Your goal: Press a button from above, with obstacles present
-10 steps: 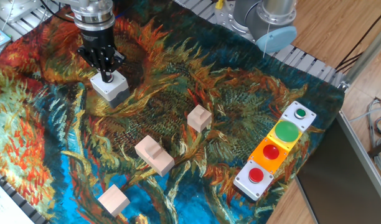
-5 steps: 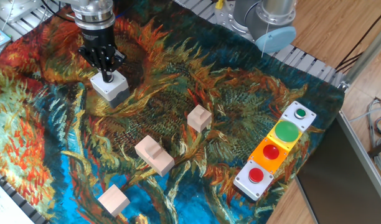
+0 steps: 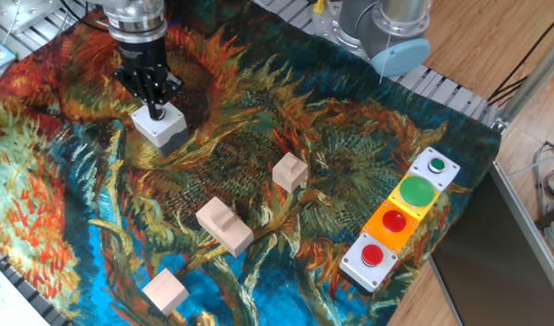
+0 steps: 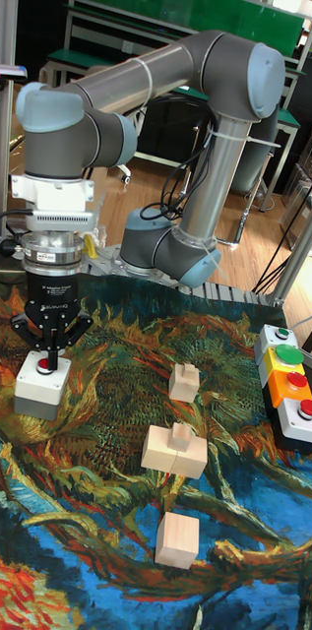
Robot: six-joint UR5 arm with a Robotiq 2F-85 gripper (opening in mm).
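At the cloth's far left, the gripper (image 4: pixel 46 359), fingertips shut together, points down onto the small round red button (image 4: pixel 44 366) atop its light-grey square box. Three pale wooden blocks (image 3: pixel 224 225) lie well apart on the painted cloth (image 3: pixel 349 154).

My fixed view looks down across the bench (image 3: pixel 349 163) from high up; my tall view faces it low, sharing the blocks.
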